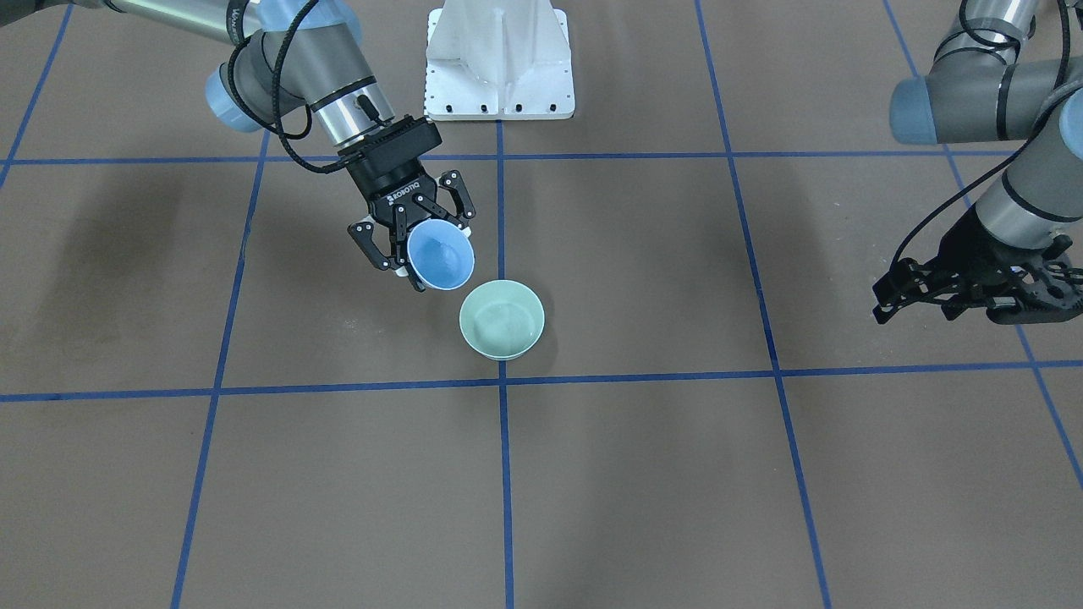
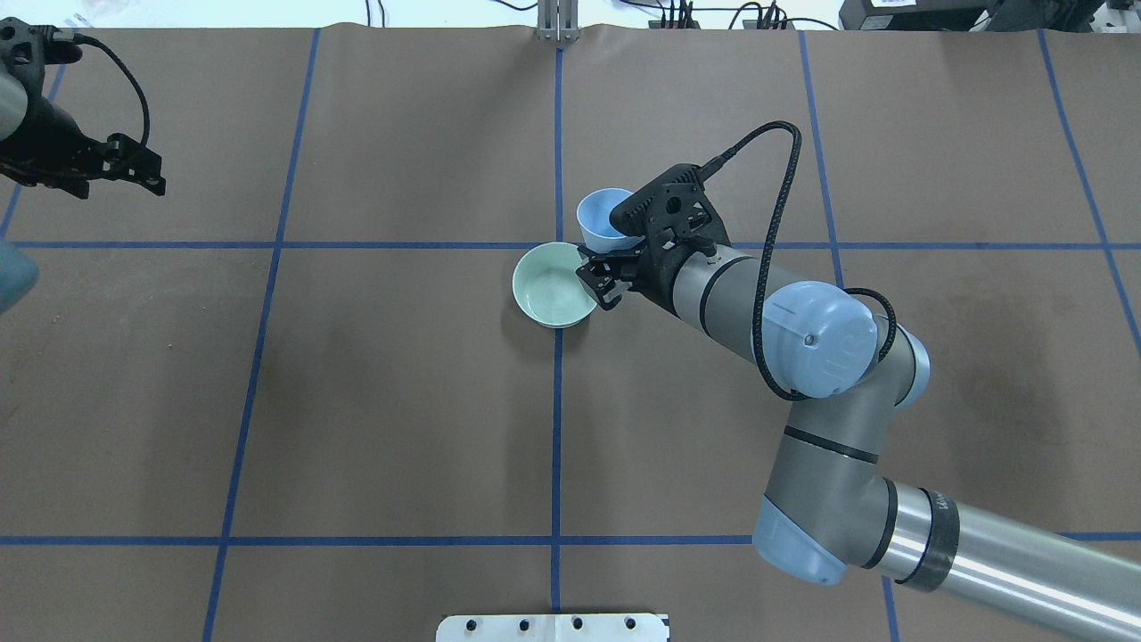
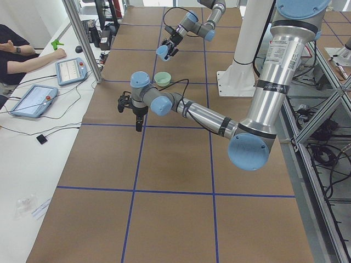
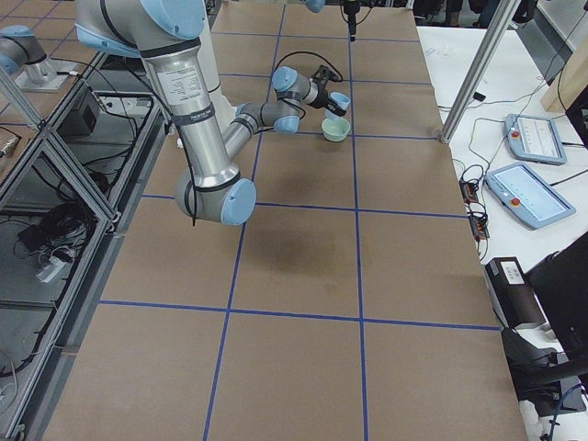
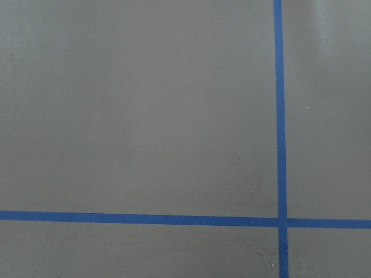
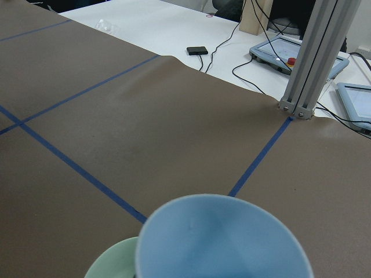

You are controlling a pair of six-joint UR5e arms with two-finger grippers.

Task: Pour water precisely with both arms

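Just left of centre in the front-facing view, the right gripper (image 1: 423, 245) is clamped on a light-blue bowl (image 1: 442, 258). The bowl is held off the brown paper-covered table (image 1: 677, 474) and tipped, its mouth turned toward the lower right of the frame. Its lower rim hangs just beside, and slightly above, the upper-left rim of a pale-green bowl (image 1: 531, 306). The green bowl stands upright on the table, on the central blue tape line (image 1: 505, 474) and above a crossing line.

The water (image 1: 501, 323) shows only as a faint sheen on the floor of the green bowl; whether any lies in the blue bowl I cannot tell.

In the right wrist view the blue rim fills the bottom of the frame, with the green rim peeping out at its lower left.

The right arm (image 2: 802, 339) reaches in from the lower right of the overhead view. The left arm (image 1: 998, 93) sits at the far right edge of the front-facing view, well apart from both bowls. Its left gripper (image 1: 956, 304) hangs above bare table with fingers spread wide and nothing between them; its wrist camera sees only brown paper and crossed tape.

At the top centre stands the white pedestal base (image 1: 499, 59); at the upper left of the left-side view, a person's arm (image 3: 33, 55) rests by a teach pendant (image 3: 71, 70).
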